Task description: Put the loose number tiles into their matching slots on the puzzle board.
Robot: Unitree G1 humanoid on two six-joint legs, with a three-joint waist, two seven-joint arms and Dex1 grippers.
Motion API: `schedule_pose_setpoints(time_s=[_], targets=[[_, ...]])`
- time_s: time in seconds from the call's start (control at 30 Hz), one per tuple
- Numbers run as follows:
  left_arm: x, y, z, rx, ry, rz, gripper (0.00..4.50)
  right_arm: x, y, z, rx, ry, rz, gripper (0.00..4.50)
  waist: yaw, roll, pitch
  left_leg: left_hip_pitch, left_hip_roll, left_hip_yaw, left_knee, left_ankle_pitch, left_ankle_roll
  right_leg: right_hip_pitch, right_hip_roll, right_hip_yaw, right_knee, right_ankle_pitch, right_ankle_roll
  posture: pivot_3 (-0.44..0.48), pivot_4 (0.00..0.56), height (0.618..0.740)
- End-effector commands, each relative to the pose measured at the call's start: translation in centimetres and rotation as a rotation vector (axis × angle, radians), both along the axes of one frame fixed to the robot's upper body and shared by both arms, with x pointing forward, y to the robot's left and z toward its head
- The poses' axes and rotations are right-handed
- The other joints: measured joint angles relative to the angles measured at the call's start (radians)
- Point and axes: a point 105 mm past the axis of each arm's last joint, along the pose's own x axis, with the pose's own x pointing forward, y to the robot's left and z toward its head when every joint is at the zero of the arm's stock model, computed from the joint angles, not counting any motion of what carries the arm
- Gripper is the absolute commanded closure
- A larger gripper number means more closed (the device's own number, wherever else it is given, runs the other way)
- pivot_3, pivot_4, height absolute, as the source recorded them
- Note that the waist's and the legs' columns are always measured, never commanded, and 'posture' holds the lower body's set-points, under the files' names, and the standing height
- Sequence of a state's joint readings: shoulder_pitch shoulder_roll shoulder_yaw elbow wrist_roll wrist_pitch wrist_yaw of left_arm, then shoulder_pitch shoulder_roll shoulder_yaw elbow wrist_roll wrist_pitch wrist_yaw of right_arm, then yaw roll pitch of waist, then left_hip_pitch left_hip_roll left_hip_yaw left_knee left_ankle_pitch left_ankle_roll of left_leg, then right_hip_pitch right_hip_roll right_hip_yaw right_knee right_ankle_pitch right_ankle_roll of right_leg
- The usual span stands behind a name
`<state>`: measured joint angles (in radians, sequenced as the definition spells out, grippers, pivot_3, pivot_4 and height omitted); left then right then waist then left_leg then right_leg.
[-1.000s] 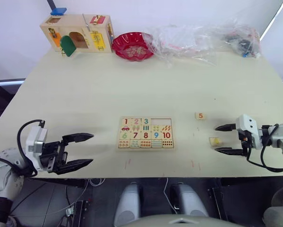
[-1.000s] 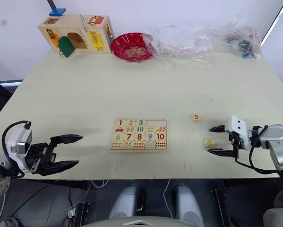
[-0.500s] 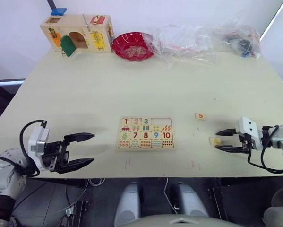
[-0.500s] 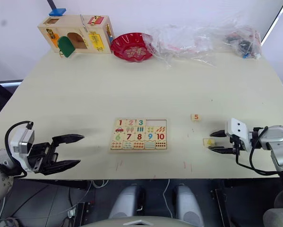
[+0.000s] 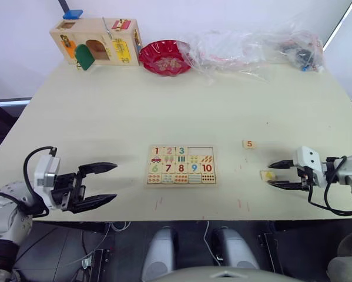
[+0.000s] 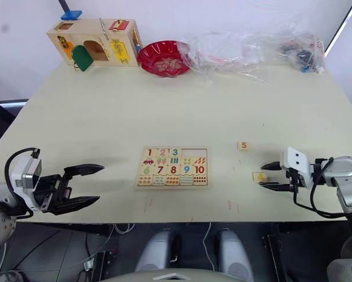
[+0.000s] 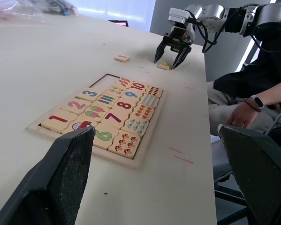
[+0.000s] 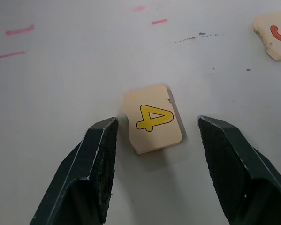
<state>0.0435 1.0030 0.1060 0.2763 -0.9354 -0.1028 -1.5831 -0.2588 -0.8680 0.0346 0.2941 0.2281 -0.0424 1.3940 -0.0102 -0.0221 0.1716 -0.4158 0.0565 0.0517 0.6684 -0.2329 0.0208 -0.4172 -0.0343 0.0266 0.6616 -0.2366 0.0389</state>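
My right pincer (image 8: 152, 136) low over tabletop (image 5: 164, 111), fingers spread, straddling tile 4 (image 8: 153, 119), not touching. Tile 5 (image 5: 249, 144) loose just beyond; puzzle board (image 5: 181, 165) toward table middle, slots 4 and 5 bare. Tile looks thin, light, stiff, slick: I'd pinch opposite edges, gently. Left pincer (image 5: 96, 185) wide open, empty.

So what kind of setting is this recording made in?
Probably an indoor lab or test room, not a home: a plain table against a bare wall, set with a toddler-style puzzle board, a latch box and clear plastic bags, with a seated person watching at the table's edge.
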Motion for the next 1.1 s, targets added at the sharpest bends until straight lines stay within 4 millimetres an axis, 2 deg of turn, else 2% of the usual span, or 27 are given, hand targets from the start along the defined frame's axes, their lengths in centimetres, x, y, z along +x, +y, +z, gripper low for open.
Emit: schedule_pose_setpoints(time_s=[0.03,0.53,0.63,0.7,0.77,0.9,1.03,1.1], targets=[[-0.2,0.0,0.4,0.005,-0.019,-0.036,0.0,-0.1,0.0,0.1,-0.012,0.0,0.013,1.69,0.0,0.0,0.0,0.0,0.0,0.0,0.0,0.0,0.0,0.0,0.0,0.0,0.0,0.0,0.0,0.0,0.15,0.74],[-0.1,0.0,0.2,0.001,-0.02,-0.029,0.0,0.0,0.0,0.3,-0.01,-0.003,0.015,1.69,0.0,0.0,0.0,0.0,0.0,0.0,0.0,0.0,0.0,0.0,0.0,0.0,0.0,0.0,0.0,0.0,0.15,0.74],[-0.1,-0.1,0.1,-0.003,-0.021,-0.029,0.0,0.0,0.1,0.2,-0.008,-0.003,0.016,2.39,0.0,0.0,0.0,0.0,0.0,0.0,0.0,0.0,0.0,0.0,0.0,0.0,0.0,0.0,0.0,0.0,0.15,0.74],[-0.1,-0.2,0.0,-0.006,-0.02,-0.029,0.0,0.0,0.1,0.2,-0.005,-0.006,0.014,3.24,0.0,0.0,0.0,0.0,0.0,0.0,0.0,0.0,0.0,0.0,0.0,0.0,0.0,0.0,0.0,0.0,0.15,0.74],[-0.1,-0.2,-0.1,-0.007,-0.019,-0.03,0.0,0.0,0.2,0.2,-0.002,-0.003,0.016,3.54,0.0,0.0,0.0,0.0,0.0,0.0,0.0,0.0,0.0,0.0,0.0,0.0,0.0,0.0,0.0,0.0,0.15,0.74],[-0.2,-0.2,-0.1,-0.006,-0.019,-0.028,0.0,0.2,0.4,1.0,0.001,-0.049,0.023,3.55,0.0,0.0,0.0,0.0,0.0,0.0,0.0,0.0,0.0,0.0,0.0,0.0,0.0,0.0,0.0,0.0,0.15,0.74],[-0.2,-0.1,-0.1,-0.005,-0.027,-0.02,0.0,1.3,1.5,3.7,0.006,-0.177,0.0,3.55,0.0,0.001,0.001,0.0,0.0,0.0,0.0,0.0,0.0,0.0,0.0,0.0,0.0,0.0,0.0,0.0,0.15,0.74],[-0.2,0.0,-0.1,-0.007,-0.03,-0.014,0.0,1.5,2.7,4.9,0.024,-0.16,-0.003,3.55,-0.003,0.001,0.001,0.0,0.0,0.0,0.0,0.0,0.0,0.0,0.0,0.0,0.0,0.0,0.0,0.0,0.15,0.74]])
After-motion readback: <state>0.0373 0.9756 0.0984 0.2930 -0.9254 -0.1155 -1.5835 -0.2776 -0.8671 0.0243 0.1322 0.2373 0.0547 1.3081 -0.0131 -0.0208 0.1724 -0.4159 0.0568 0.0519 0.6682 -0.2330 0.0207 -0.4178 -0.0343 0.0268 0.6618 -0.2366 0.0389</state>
